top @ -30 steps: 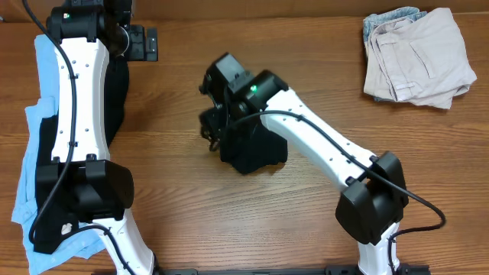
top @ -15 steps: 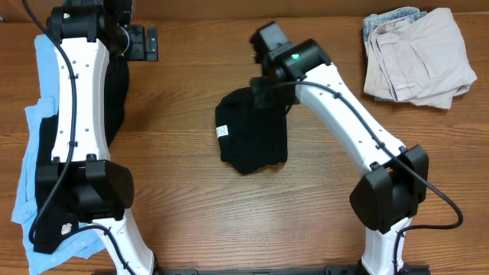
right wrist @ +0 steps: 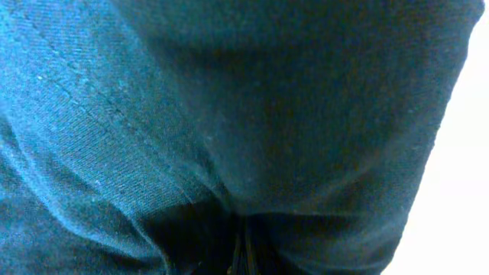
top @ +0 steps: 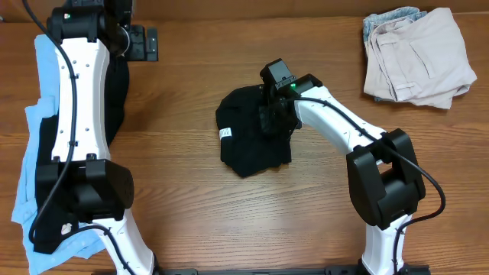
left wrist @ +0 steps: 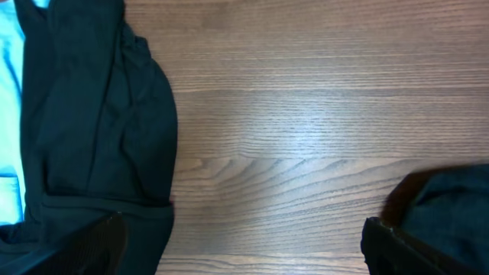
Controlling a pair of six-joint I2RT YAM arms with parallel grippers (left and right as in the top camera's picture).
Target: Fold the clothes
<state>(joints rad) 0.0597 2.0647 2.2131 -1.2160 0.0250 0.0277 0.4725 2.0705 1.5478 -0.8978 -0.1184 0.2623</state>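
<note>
Black shirt (top: 246,153) crumpled at centre; blue-black pile (top: 29,137) far left.

The overhead camera is looking straight down on the whole table (top: 183,99). The left wrist camera is hovering high above the table beside the clothes pile (top: 27,137) at ten o'clock. The right wrist camera is pressing against the central black shirt (top: 248,149).

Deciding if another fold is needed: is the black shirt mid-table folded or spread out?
Folded. The black shirt lies as a compact bundle, white label at its left edge, no sleeves spread out.
</note>
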